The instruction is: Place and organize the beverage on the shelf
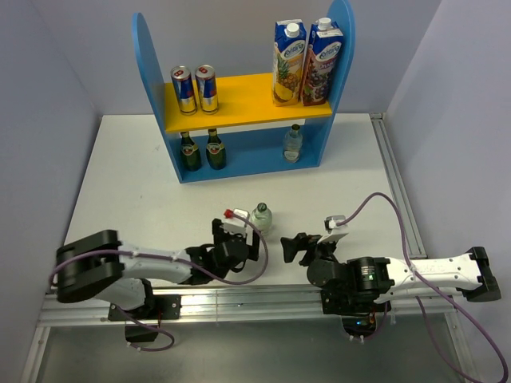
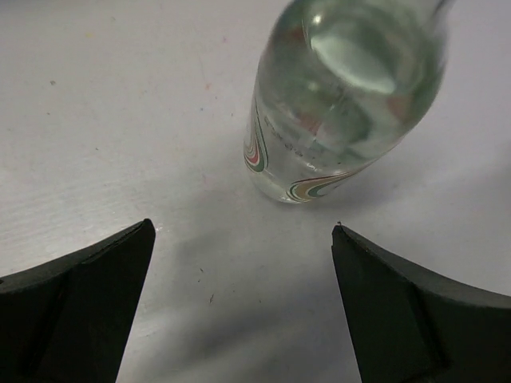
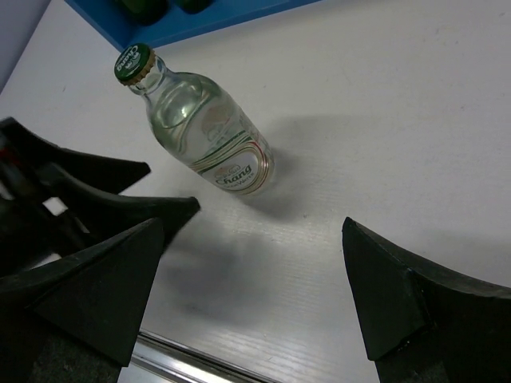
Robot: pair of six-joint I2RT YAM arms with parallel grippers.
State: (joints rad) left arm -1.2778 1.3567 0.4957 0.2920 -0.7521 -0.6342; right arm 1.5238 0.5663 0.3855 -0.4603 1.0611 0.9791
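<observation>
White tabletop (image 1: 120,183) underlies the whole scene. My left pincer (image 2: 243,275) has its jaws spread wide with nothing between them. The clear bottle (image 2: 343,96) stands upright just ahead of the tips. It sits a little toward the right-hand finger in the wrist view and touches neither. My right pincer (image 3: 247,299) is likewise spread and empty, near the same bottle on its other side.

Step in hand, as I judge it, is grasping this one loose bottle. To do it well I should centre on the glass and advance until the body sits between the pads. Then I should close on the labelled belly, since smooth round glass may slip or topple.

Farther off, the shelf (image 1: 146,56) holds two cans (image 1: 196,88) on its yellow board. Below are two green bottles (image 1: 201,150) and a second clear bottle (image 1: 293,144), beside which this one likely belongs.
</observation>
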